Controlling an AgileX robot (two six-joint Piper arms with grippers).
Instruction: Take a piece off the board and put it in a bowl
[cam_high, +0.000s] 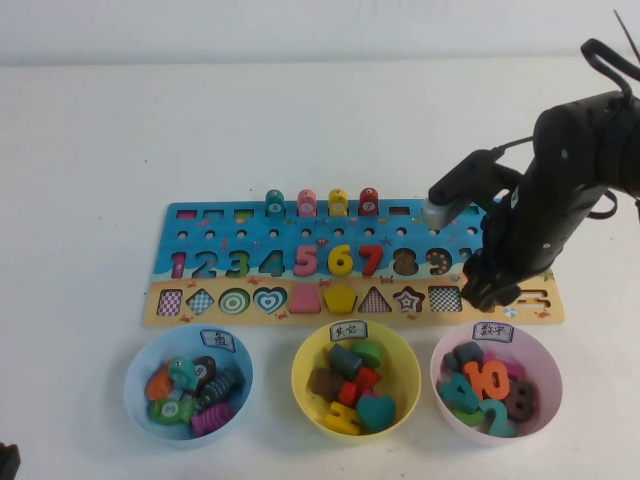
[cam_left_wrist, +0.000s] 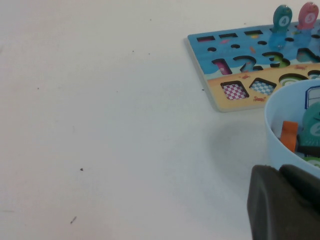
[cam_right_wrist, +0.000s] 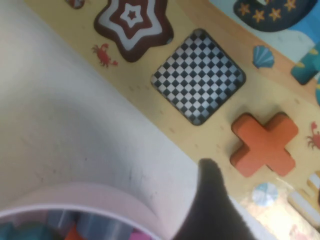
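Observation:
The orange cross-shaped piece (cam_right_wrist: 264, 145) lies flat on the tan strip of the board (cam_right_wrist: 142, 97), next to a checkered square. My right gripper (cam_high: 492, 288) hangs low over the right end of the board (cam_high: 230, 228) and hides the piece in the high view. It is open: only one dark finger (cam_right_wrist: 210, 195) shows, just short of the piece, touching nothing. The yellow bowl (cam_high: 305, 360) stands in front of the board's middle and holds several coloured pieces. My left gripper (cam_left_wrist: 282, 172) hovers shut and empty at the table's near left corner (cam_high: 5, 462).
A pale pink bowl (cam_high: 540, 350) of number pieces sits right under the right arm, its rim (cam_right_wrist: 85, 195) close to the finger. A light blue bowl (cam_high: 135, 370) stands at the left, beside the left gripper. Four upright pegs (cam_high: 320, 203) stand on the board's far edge.

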